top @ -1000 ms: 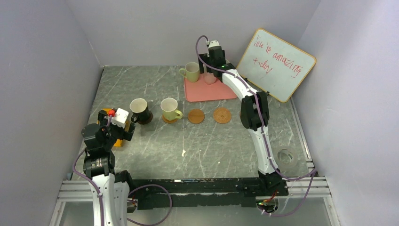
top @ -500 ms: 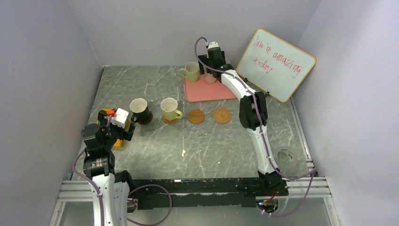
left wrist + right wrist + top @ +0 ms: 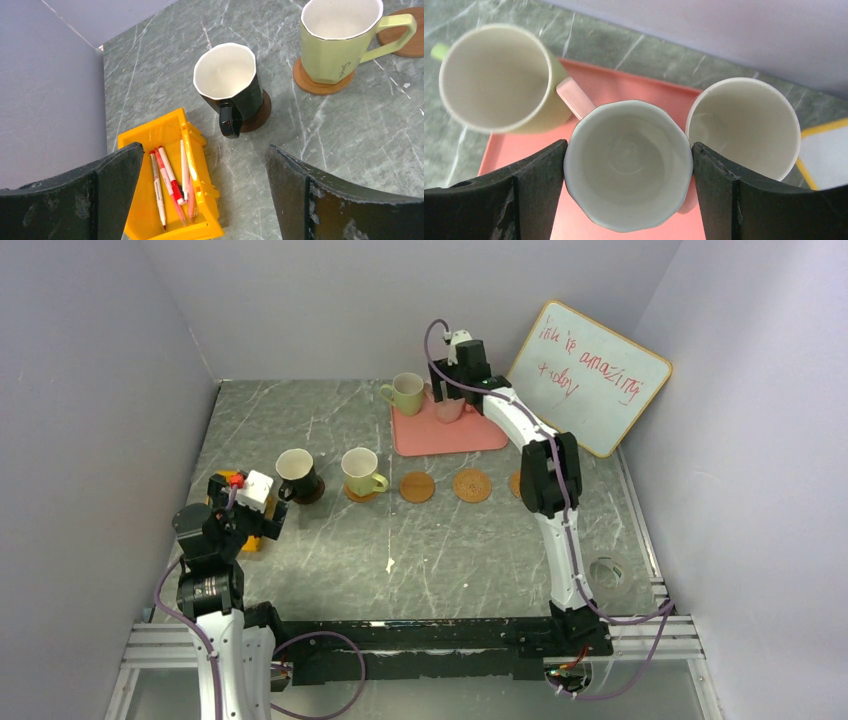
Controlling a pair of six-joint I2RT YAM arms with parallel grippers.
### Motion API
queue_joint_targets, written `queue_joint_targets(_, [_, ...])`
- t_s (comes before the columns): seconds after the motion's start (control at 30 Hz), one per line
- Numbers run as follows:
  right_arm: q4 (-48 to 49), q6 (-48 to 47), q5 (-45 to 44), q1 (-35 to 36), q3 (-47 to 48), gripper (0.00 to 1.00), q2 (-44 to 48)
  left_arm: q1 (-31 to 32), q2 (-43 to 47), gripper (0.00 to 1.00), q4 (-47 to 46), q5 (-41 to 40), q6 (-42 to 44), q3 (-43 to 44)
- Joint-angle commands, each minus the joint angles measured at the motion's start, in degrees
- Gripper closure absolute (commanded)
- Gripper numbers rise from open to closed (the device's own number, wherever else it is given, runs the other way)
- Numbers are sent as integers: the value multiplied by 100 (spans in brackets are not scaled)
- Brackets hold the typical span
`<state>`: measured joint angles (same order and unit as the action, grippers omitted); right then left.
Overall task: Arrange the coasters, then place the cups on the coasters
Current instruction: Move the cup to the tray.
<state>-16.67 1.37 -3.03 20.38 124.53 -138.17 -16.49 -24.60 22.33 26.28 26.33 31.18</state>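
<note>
My right gripper point(image 3: 629, 152) is shut on a pink cup point(image 3: 626, 190) that stands on the pink tray point(image 3: 616, 86); both fingers press its rim. A pale green cup point(image 3: 496, 77) and a cream cup point(image 3: 744, 127) flank it on the tray. In the top view the right gripper point(image 3: 450, 400) is over the tray's back edge. A black cup point(image 3: 297, 472) sits on a dark coaster point(image 3: 262, 112). A green cup point(image 3: 360, 472) sits on an orange coaster point(image 3: 320, 86). Bare coasters point(image 3: 417, 486) point(image 3: 472, 485) lie beside them, a third point(image 3: 516, 483) half hidden by the arm. My left gripper point(image 3: 205, 200) hangs open.
A yellow bin point(image 3: 170, 185) with several pens lies under the left gripper by the left wall. A whiteboard point(image 3: 590, 375) leans at the back right, close behind the tray. Walls enclose the table on three sides.
The right arm swung a little to the right and its jaws closed in onto the pink cup. A third bare coaster came into view beside the arm. The left arm has not moved.
</note>
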Motion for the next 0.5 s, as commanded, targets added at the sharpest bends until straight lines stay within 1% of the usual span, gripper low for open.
queue_joint_targets(0.0, [170,-171,665,-123,-844,33,1042,-47,69,4,26,192,94,-7])
queue_joint_targets(0.1, [329,-531,1166,-138,-1495,33,1502,-48,70,4,25,188,84,-7])
queue_joint_targets(0.23, [359,-913,1811,-127,-2038,33,1823,-56,63,4,9,161,70,-7])
queue_joint_targets(0.37, [682,-998,1731,-70,-2495,33,1874,-56,52,4,4,137,58,-7])
queue_joint_targets(0.47, [633,-1023,1657,-70,-2429,33,1761,-66,48,4,-8,123,53,-7])
